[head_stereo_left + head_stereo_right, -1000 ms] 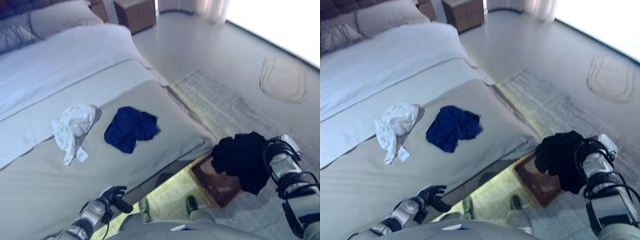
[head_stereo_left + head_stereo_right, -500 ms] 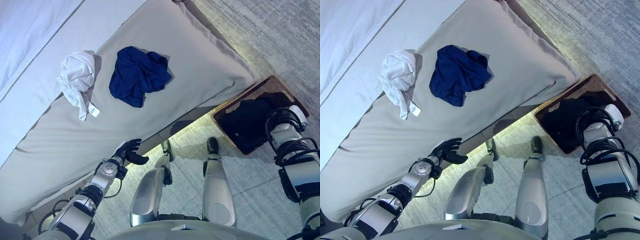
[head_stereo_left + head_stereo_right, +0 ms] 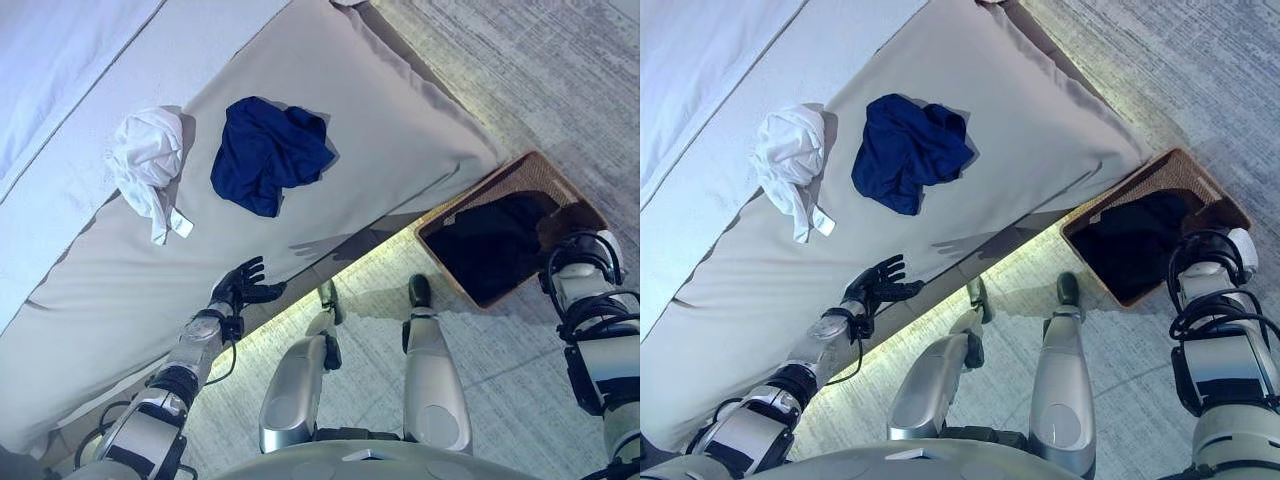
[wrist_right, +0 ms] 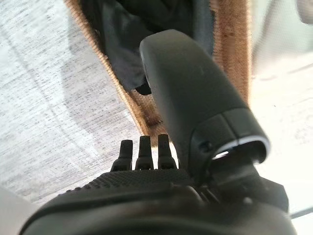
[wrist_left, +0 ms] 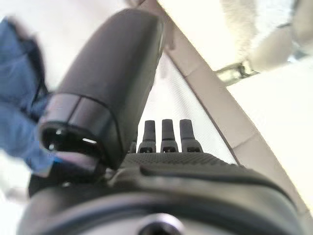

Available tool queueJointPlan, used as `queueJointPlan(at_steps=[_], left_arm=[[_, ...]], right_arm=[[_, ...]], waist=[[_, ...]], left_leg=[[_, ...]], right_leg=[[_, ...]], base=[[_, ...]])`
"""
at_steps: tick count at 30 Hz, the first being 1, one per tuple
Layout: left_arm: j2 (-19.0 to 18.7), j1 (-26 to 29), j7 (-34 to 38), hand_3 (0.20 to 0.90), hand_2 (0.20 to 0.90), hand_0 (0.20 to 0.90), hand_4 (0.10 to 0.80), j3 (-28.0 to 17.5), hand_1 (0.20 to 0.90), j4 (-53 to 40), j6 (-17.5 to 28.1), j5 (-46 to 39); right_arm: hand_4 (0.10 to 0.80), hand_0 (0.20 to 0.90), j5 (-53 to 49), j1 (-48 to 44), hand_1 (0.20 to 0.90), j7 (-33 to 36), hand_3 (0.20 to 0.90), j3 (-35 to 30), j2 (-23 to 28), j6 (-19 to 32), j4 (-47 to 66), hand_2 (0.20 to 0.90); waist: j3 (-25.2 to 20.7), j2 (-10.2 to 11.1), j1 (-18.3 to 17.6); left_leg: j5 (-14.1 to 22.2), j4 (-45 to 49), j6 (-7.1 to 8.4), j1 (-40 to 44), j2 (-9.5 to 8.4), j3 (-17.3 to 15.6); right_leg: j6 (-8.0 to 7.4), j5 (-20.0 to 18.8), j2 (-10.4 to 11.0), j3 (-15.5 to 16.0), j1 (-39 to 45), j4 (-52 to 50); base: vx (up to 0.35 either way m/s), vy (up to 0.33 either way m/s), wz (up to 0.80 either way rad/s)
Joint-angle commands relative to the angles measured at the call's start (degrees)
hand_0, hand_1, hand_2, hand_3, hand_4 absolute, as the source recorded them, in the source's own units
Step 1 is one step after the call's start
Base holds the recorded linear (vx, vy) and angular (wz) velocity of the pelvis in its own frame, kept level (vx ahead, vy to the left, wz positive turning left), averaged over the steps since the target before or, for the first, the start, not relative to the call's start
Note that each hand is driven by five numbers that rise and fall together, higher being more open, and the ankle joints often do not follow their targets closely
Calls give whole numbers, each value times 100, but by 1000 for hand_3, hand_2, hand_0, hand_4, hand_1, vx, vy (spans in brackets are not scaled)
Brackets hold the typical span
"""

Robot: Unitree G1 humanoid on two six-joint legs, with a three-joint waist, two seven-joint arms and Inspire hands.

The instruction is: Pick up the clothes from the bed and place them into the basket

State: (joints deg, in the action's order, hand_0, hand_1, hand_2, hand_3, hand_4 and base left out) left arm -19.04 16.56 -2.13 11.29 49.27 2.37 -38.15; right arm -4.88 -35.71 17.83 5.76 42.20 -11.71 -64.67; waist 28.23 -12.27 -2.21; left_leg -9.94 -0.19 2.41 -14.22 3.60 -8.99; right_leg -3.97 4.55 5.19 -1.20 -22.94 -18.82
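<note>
A blue garment (image 3: 265, 155) and a white garment (image 3: 148, 165) lie crumpled side by side on the bed's beige cover (image 3: 380, 110). The brown woven basket (image 3: 470, 195) stands on the floor by the bed's corner, with a black garment (image 3: 490, 240) lying inside it. My right hand (image 4: 195, 112) hovers at the basket's near corner, fingers straight, holding nothing. My left hand (image 3: 243, 285) is open at the bed's near edge, well short of the blue garment (image 5: 19, 98), fingers (image 5: 162, 132) spread.
A white duvet (image 3: 60, 60) covers the bed beyond the beige cover. A grey patterned rug (image 3: 540, 70) lies under the basket and past the bed's foot. A lit gap runs under the bed frame (image 3: 350, 265).
The camera has tilted down. The black garment went from my right hand into the basket, and that hand has drawn back, open. My left hand has shifted a little at the bed's edge.
</note>
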Motion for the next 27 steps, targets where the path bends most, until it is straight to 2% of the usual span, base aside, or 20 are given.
queueJointPlan(at_steps=[1, 3, 5, 6, 9, 13, 18, 22, 27], left_arm=[[-158, -343, 81, 900, 900, 900, 800, -686, 900, 203, -79, -2008], [61, -468, 120, 900, 900, 900, 800, -1202, 900, 184, -163, -3281], [216, -572, 57, 900, 900, 900, 800, -1560, 900, 198, -180, -3891], [285, -606, 73, 900, 900, 900, 800, -1654, 900, 195, -134, -4040], [490, -657, 256, 900, 900, 900, 800, -1825, 900, 124, 10, -4051], [620, -736, 331, 900, 900, 900, 800, -1849, 900, 84, 81, -4280], [645, -860, 280, 900, 900, 900, 800, -1887, 900, 81, 27, -4525], [534, -921, 189, 900, 900, 900, 800, -1931, 900, 121, 9, -4715], [383, -717, 307, 900, 900, 900, 800, -1856, 900, 81, 5, -4679]], right_arm=[[800, 900, -68, 221, 900, 792, 900, 36, 166, 678, 940, 900], [800, 900, 128, 455, 900, 1125, 900, -18, -25, 874, 1793, 900], [800, 900, 447, 564, 900, 1248, 900, -83, -169, 1099, 2336, 900], [800, 900, 587, 584, 900, 1284, 900, -88, -211, 1189, 2602, 900], [800, 900, 1385, 634, 900, 1276, 900, -38, -251, 989, 3679, 900], [800, 900, 2264, 422, 900, 1022, 900, 225, -118, 734, 4277, 900], [800, 900, 2481, -14, 900, 392, 900, 708, 18, 500, 4287, 900], [800, 900, 2382, -548, 900, 1, 900, 1266, -59, 427, 3864, 900], [800, 900, 2243, -1423, 900, 57, 900, 1925, -322, 174, 2946, 900]], waist=[[-271, 770, -81], [-307, 882, -54], [-329, 965, -22], [-350, 999, -1], [-430, 1126, 97], [-498, 1245, 292], [-487, 1386, 654], [-417, 1567, 1055], [-231, 1701, 1416]], left_leg=[[1288, 963, -118, 110, -349, 227], [1307, 929, -124, 168, -369, 273], [1310, 880, -124, 208, -386, 327], [1300, 847, -123, 224, -400, 358], [1273, 748, -154, 277, -464, 520], [1267, 789, -220, 255, -561, 695], [1229, 729, -299, 246, -651, 866], [1254, 714, -389, 272, -725, 1048], [1334, 1023, -489, 47, -825, 1233]], right_leg=[[372, -592, -218, 672, 779, 1458], [367, -566, -225, 725, 859, 1472], [356, -539, -236, 756, 908, 1477], [351, -534, -243, 763, 924, 1485], [336, -505, -239, 806, 998, 1502], [310, -518, -176, 895, 1062, 1506], [248, -534, -69, 1147, 1146, 1483], [186, -532, 20, 1396, 1288, 1427], [91, -635, 128, 1579, 1304, 1365]], base=[[84, 46, 8], [80, 55, 5], [62, 72, 7], [64, 102, 7], [87, 138, 25], [82, 164, 31], [78, 161, 36], [116, 120, 35], [87, 105, 31]])
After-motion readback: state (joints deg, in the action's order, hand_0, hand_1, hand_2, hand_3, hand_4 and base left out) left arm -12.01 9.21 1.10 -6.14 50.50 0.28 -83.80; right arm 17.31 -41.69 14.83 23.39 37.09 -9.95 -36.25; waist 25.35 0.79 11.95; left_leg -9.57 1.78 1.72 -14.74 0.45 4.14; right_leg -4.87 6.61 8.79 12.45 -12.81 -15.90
